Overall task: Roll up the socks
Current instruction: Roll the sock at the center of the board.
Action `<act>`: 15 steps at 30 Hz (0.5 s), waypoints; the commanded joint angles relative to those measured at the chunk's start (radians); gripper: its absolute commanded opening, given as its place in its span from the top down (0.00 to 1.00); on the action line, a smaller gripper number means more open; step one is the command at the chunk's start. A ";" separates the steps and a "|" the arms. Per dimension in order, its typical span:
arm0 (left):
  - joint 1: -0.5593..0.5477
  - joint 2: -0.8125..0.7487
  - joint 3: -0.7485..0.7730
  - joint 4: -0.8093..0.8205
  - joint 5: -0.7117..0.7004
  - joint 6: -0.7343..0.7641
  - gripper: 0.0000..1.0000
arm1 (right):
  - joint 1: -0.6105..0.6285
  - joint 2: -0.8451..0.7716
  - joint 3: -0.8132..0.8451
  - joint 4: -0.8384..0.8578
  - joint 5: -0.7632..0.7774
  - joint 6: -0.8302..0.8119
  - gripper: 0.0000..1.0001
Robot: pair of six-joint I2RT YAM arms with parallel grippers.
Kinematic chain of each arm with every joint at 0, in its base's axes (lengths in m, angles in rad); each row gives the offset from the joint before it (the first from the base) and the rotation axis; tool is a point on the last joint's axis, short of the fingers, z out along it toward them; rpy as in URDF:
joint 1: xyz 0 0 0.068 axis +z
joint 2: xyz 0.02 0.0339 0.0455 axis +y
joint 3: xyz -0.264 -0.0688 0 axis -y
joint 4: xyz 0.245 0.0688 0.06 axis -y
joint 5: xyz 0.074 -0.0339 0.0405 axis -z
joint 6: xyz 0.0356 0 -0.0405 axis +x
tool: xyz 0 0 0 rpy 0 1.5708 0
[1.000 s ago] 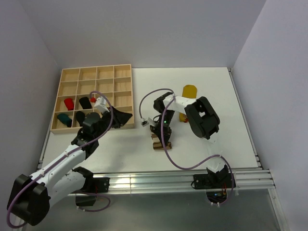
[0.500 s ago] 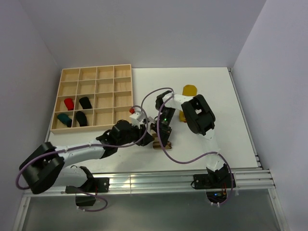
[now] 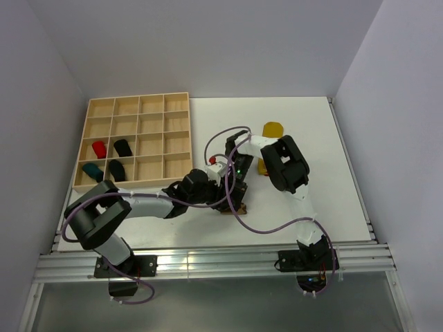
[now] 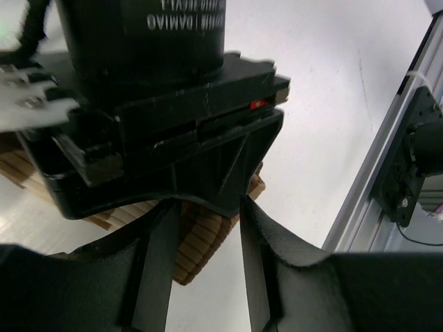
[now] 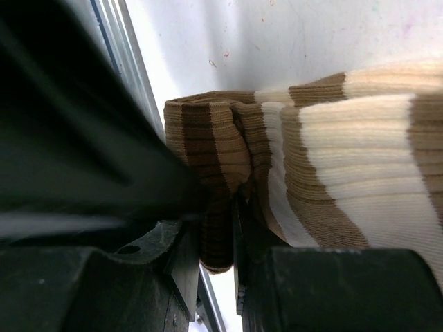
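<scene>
The white sock with brown stripes (image 3: pixel 239 207) lies on the table in front of the arms. My right gripper (image 3: pixel 234 191) points down onto it. In the right wrist view the gripper (image 5: pixel 216 257) is shut on a folded brown end of that sock (image 5: pixel 325 180). My left gripper (image 3: pixel 223 198) reaches in from the left, right beside the right one. In the left wrist view it (image 4: pixel 206 271) is open, with the sock's brown end (image 4: pixel 201 242) showing between its fingers (image 4: pixel 160 266). The mustard yellow sock (image 3: pixel 273 129) lies flat behind the right arm, partly hidden.
A wooden compartment tray (image 3: pixel 138 97) stands at the back left. It holds a red roll (image 3: pixel 99 149), a black roll (image 3: pixel 122 146), a teal roll (image 3: pixel 91 170) and another black roll (image 3: pixel 116 169). An aluminium rail (image 3: pixel 208 259) runs along the near edge.
My left arm has swung from the tray across to the right, and its gripper now sits at the striped sock beside the right gripper. The right gripper has stayed on the sock.
</scene>
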 commanded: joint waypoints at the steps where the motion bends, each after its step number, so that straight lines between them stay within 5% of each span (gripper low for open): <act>1: -0.005 0.032 0.024 0.067 0.044 0.025 0.56 | -0.010 0.042 0.016 -0.010 0.030 -0.048 0.78; 15: -0.005 0.063 -0.046 0.093 0.050 0.013 0.52 | -0.039 0.040 -0.002 -0.007 0.039 -0.048 0.77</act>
